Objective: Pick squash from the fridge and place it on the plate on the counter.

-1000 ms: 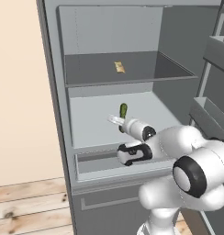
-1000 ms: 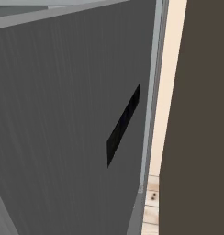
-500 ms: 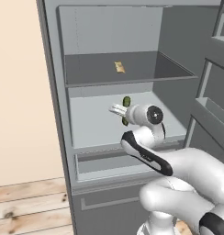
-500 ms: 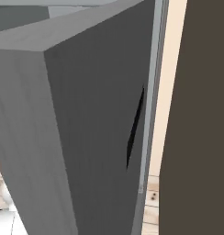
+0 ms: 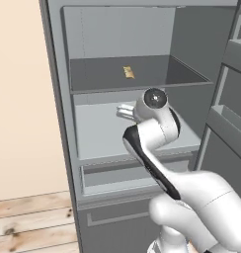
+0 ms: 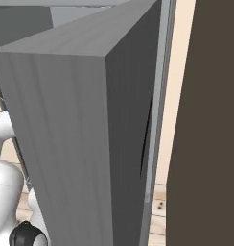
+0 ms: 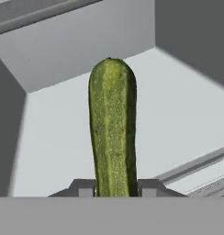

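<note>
No labels or writing readable anywhere, not even on the small tan packet lying on the fridge's upper shelf. In the hand view the squash stands straight up the middle of the frame, dark green and bumpy, with its lower end sitting between the two fingertips of the gripper — both tips are tight against its sides, so it's clamped on the squash. Behind it is the pale floor and back wall of the fridge's middle compartment, plus a shelf edge running off at the lower right. The left base view gives the wider picture: the arm reaches into the middle compartment, the wrist bent over the pale shelf, and the gripper pokes out to the left of the wrist, but the squash itself is hidden by the hand from here. That view also shows the drawer below the shelf and the door bins at the right. The right base view is mostly the grey outer face of the fridge door — a bit of white arm at the lower left, a dark brown panel on the right and some wooden floor low down.
</note>
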Robot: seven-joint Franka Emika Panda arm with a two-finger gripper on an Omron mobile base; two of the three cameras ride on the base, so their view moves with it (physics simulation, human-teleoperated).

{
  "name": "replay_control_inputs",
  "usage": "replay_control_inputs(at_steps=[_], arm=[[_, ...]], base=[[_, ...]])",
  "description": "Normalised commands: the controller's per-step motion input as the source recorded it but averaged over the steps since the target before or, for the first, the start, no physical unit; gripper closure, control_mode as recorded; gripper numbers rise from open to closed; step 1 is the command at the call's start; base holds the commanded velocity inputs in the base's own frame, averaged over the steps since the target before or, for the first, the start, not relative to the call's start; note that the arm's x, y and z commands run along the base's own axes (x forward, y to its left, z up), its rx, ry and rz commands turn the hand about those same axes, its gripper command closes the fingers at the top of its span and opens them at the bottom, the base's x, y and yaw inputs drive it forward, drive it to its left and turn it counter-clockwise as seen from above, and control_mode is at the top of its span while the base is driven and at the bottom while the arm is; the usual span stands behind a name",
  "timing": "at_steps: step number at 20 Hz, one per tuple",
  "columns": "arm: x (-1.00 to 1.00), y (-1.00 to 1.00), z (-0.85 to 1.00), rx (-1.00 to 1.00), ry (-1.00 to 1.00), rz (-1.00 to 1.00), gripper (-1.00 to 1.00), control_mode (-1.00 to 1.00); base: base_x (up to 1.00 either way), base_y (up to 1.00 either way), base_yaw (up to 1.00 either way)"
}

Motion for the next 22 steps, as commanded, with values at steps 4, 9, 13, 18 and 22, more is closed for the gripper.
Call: replay_control_inputs(at_steps=[4,9,13,18,22], arm=[[-0.71,0.02,-0.29,-0.31,0.00,-0.18,1.00,-1.00],[-0.55,-0.02,-0.03,-0.17,0.04,-0.10,1.00,-1.00],[-0.54,-0.25,0.00,0.00,0.02,0.00,1.00,-1.00],[-0.05,-0.14,0.01,0.00,0.04,0.00,1.00,-1.00],[0.00,-0.08,0.00,0.00,0.05,0.00,1.00,-1.00]], base=[[0.00,0.00,0.00],[0.00,0.00,0.00],[0.00,0.00,0.00],[0.00,0.00,0.00],[0.00,0.00,0.00]])
